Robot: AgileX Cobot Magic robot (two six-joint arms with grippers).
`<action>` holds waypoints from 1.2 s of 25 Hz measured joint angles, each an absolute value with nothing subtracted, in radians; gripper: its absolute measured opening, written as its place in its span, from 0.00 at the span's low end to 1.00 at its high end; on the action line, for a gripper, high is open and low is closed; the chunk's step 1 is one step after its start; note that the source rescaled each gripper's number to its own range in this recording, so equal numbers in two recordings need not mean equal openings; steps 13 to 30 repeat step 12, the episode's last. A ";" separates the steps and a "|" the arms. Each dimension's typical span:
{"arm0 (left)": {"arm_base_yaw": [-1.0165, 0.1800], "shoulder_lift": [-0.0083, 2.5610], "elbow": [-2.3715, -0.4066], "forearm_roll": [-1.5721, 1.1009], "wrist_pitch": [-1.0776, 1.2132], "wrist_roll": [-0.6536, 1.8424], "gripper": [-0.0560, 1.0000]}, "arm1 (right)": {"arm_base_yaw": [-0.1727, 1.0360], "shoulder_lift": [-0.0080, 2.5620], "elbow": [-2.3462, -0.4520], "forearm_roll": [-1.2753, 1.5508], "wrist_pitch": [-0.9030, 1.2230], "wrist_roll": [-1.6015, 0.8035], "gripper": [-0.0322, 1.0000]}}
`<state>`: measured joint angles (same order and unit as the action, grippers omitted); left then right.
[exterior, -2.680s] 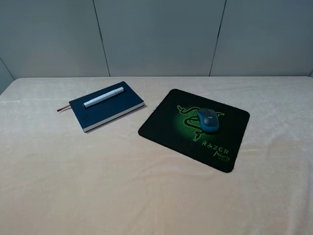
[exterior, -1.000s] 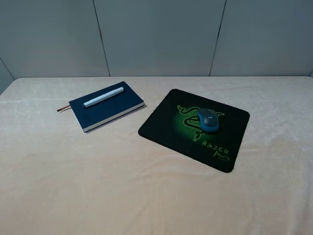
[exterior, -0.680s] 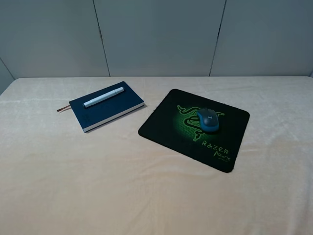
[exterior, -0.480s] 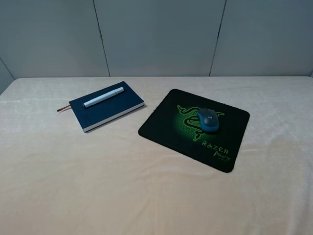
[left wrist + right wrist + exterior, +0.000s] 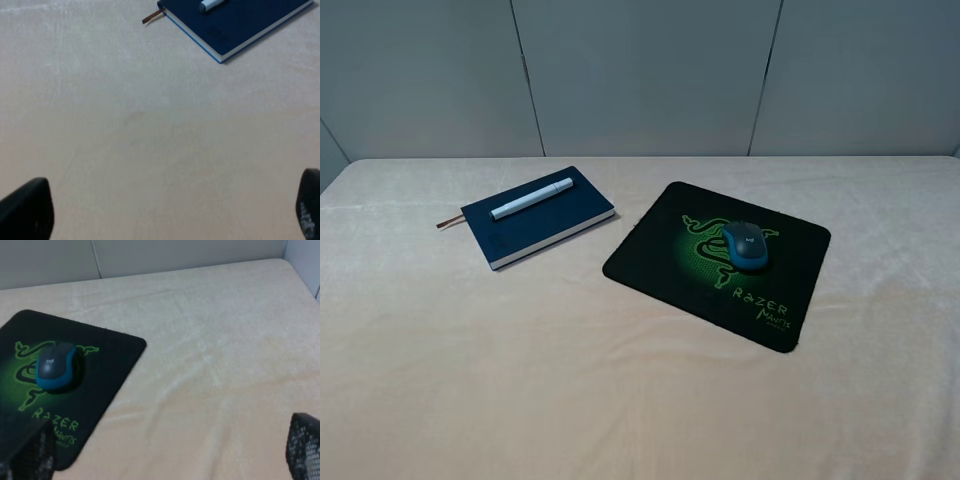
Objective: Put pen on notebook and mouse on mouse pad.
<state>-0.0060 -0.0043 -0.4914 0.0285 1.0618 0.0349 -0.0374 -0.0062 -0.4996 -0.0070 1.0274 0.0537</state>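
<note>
Left gripper (image 5: 165, 210) is hanging with jaws spread wide above bare cream cloth (image 5: 620, 380), holding nothing. Slim white pen (image 5: 531, 198) is lying on the navy hardcover notebook (image 5: 550, 225) — rounded teal-blue mouse (image 5: 745, 246) is sitting on the black green-logo mouse pad (image 5: 650, 250). Right gripper (image 5: 165, 452) is likewise gaping, empty.

Neither arm appears in the high view. In its own wrist view, the left gripper (image 5: 165, 210) has its jaws spread wide, fingertips at opposite edges, empty, well clear of the notebook (image 5: 240, 25). The right gripper (image 5: 165, 455) also stands wide apart with nothing between its fingers, likewise far from the notebook.
</note>
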 joint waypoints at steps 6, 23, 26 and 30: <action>-0.006 -0.004 -0.491 0.029 1.062 0.035 0.95 | -0.037 -0.006 -0.500 -0.007 1.027 0.054 1.00; -0.006 -0.004 -0.491 0.029 1.062 0.035 0.95 | -0.037 -0.006 -0.500 -0.007 1.027 0.054 1.00; -0.006 -0.004 -0.491 0.029 1.062 0.035 0.95 | -0.037 -0.006 -0.500 -0.007 1.027 0.054 1.00; -0.006 -0.004 -0.491 0.029 1.062 0.035 0.95 | -0.037 -0.006 -0.500 -0.007 1.027 0.054 1.00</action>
